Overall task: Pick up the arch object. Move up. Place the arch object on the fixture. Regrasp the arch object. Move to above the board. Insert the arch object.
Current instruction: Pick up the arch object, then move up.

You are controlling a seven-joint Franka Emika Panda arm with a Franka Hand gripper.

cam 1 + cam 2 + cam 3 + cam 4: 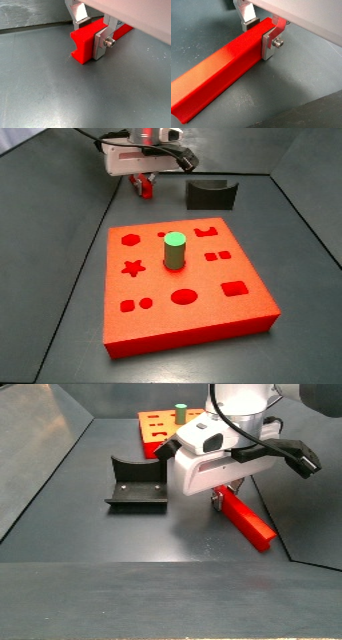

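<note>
Wrist views both show the arch object [224, 70], a long bright red block, lying flat on the grey tabletop [80, 100] with one end set between the silver fingers [101, 44] of the gripper [93, 35]. The near plate is seen pressed flat against the block's side, and the far plate stands at its other side, so the jaws are judged to be clenched on the arch object, though contact on the far face is partly hidden. The block's underside appears to rest on the tabletop, so lifting is judged not yet begun.

Only the first step, the pick-up, is therefore under way. Moving up, placing on the fixture [136, 484], regrasping, travelling to the board [181, 288] and inserting are all left to be done. In a side view the fixture is seen empty and just beside the gripper, while the board lies well apart. A green peg [174, 250] stands upright in the board; the arch-shaped hole is not occupied.
</note>
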